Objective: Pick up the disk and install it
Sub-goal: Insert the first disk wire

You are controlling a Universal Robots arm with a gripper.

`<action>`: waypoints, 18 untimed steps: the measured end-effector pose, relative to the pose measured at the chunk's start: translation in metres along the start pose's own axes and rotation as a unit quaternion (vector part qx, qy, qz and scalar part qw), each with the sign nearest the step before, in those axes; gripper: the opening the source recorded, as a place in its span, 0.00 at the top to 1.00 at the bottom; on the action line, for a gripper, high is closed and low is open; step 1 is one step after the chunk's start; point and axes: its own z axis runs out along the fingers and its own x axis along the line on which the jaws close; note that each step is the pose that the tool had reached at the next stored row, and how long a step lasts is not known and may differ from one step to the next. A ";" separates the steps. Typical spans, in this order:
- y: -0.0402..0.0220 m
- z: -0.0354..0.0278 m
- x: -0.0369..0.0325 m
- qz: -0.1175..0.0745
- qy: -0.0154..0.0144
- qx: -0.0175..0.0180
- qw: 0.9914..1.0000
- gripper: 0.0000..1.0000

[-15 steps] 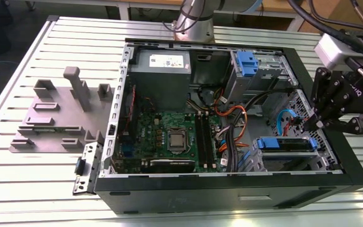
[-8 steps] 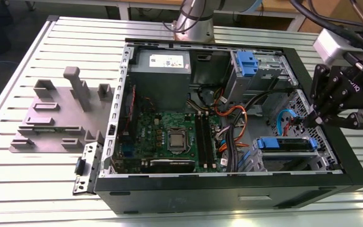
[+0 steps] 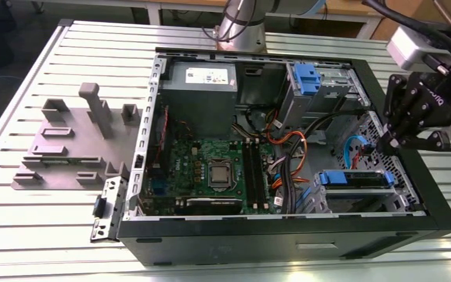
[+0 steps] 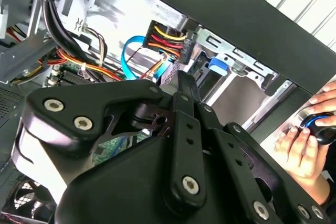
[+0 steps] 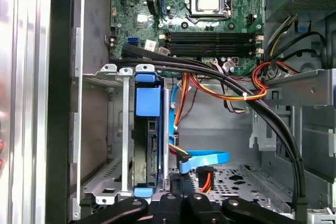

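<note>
The disk, edged by its blue carrier bracket, sits inside the lower drive bay at the front corner of the open computer case on the exterior view's right. In the first wrist view the disk stands on edge between the bay's metal walls, with a blue tab at each end. My gripper hangs just above and beside that bay, near the case's right wall. Its fingers are drawn together with nothing between them, a short way from the disk's end. The black linkage of the gripper points into the case.
A second blue caddy sits in the upper bay. A grey slotted holder block lies on the slatted table at the exterior view's left. Orange, black and blue cables cross beside the bay. A person's hand rests outside the case.
</note>
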 end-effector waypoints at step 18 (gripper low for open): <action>-0.0096 -0.0008 -0.0038 -0.001 0.002 -0.021 1.000 0.89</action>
